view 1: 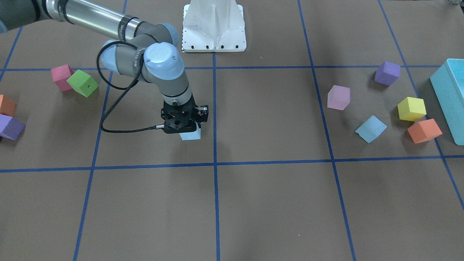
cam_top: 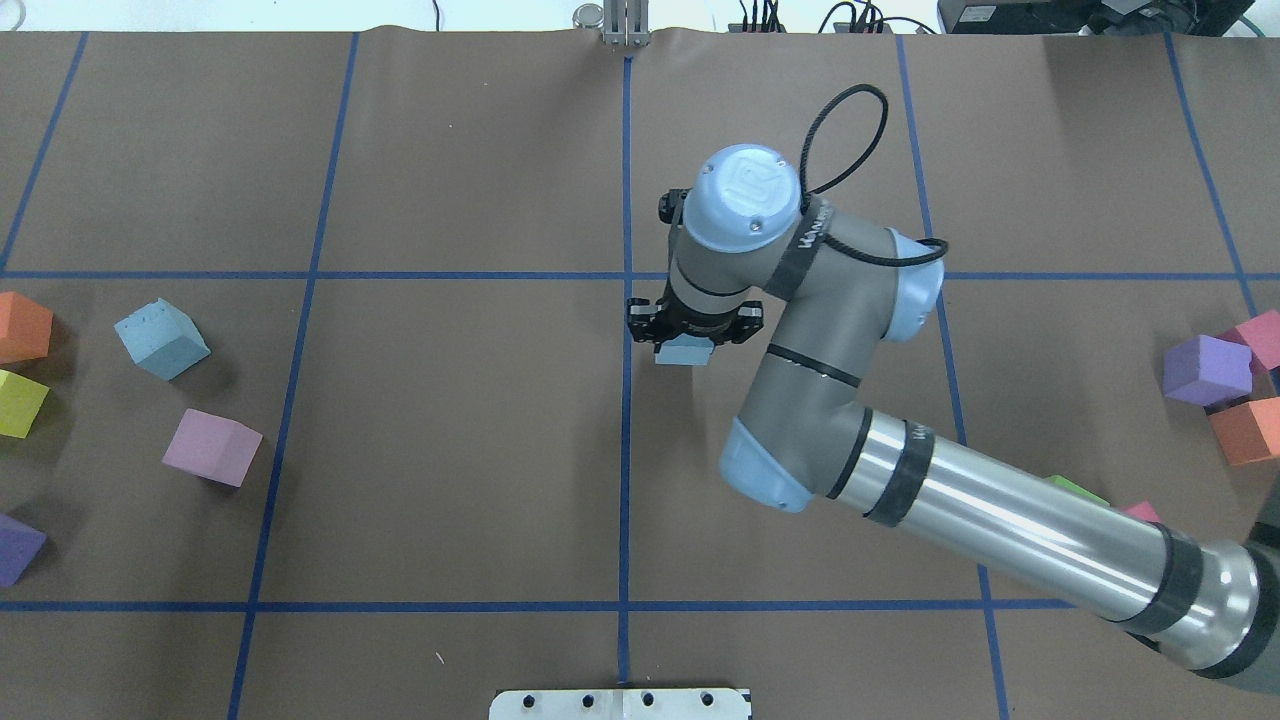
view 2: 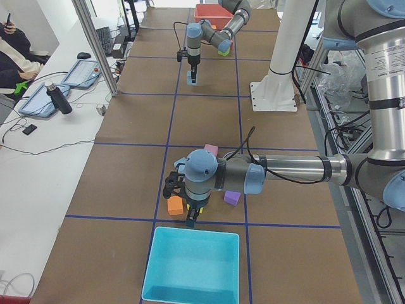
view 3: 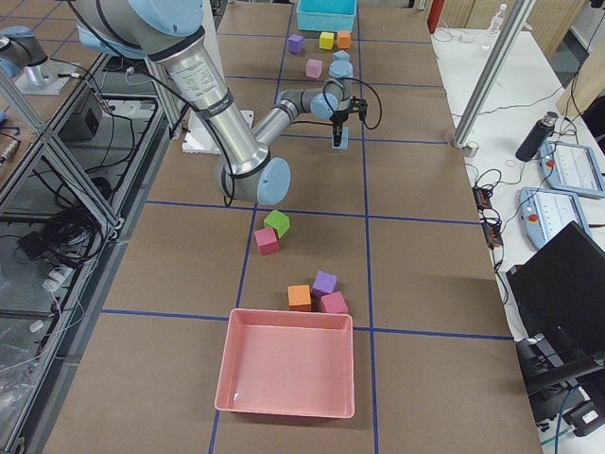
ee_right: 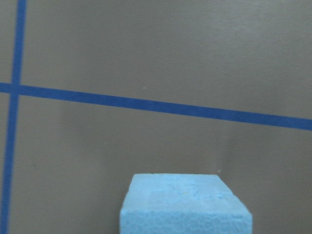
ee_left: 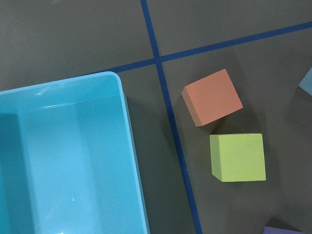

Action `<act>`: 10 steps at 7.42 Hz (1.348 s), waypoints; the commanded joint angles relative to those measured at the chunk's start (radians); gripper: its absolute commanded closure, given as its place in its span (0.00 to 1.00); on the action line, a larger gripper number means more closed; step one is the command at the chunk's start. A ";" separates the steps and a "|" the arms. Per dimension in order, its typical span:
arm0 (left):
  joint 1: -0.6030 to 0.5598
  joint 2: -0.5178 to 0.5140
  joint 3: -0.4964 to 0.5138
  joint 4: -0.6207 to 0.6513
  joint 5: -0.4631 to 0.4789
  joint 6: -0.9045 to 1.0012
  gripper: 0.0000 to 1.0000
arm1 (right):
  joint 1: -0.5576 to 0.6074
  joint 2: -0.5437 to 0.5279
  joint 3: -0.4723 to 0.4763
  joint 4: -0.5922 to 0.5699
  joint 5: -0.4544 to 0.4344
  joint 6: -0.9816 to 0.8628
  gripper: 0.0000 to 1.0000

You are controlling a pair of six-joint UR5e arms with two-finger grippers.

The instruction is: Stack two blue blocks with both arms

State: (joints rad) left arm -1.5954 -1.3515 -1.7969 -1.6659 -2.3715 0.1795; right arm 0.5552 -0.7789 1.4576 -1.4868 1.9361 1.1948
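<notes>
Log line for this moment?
right gripper: shut on blue block, mid-table | second blue block: loose | left gripper: near teal box, state unclear | stack: not started

Count on the bench:
- blue blocks (view 1: 190, 136) (view 1: 371, 128): two
- purple cubes (view 1: 387, 73) (view 1: 12, 127): two
- orange cubes (view 1: 424, 130) (view 1: 6, 105): two
- pink cubes (view 1: 61, 76) (cam_top: 1262, 338): two
- lilac cube (view 1: 338, 97): one
- yellow cube (view 1: 411, 108): one
- green cube (view 1: 82, 83): one
- bins: two, namely teal bin (view 1: 446, 96) and pink bin (view 3: 291, 313)
- arms (cam_top: 900, 480) (view 2: 285, 168): two
</notes>
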 commanded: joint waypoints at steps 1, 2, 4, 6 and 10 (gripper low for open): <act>0.000 0.000 0.001 0.000 0.000 0.000 0.02 | -0.081 0.090 -0.059 -0.064 -0.054 0.042 0.84; 0.000 0.000 0.002 0.002 0.000 0.000 0.02 | -0.096 0.096 -0.063 -0.063 -0.054 0.066 0.84; 0.002 0.000 0.008 0.000 -0.002 0.002 0.02 | -0.101 0.099 -0.074 -0.058 -0.069 0.051 0.65; 0.000 0.000 0.008 -0.002 -0.002 0.002 0.02 | -0.101 0.084 -0.075 -0.052 -0.097 0.023 0.26; 0.000 -0.005 -0.002 -0.002 -0.002 -0.002 0.02 | -0.052 0.079 0.022 -0.058 -0.111 -0.019 0.01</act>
State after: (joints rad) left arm -1.5953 -1.3525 -1.7949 -1.6674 -2.3731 0.1797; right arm 0.4662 -0.6979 1.4175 -1.5375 1.8157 1.1964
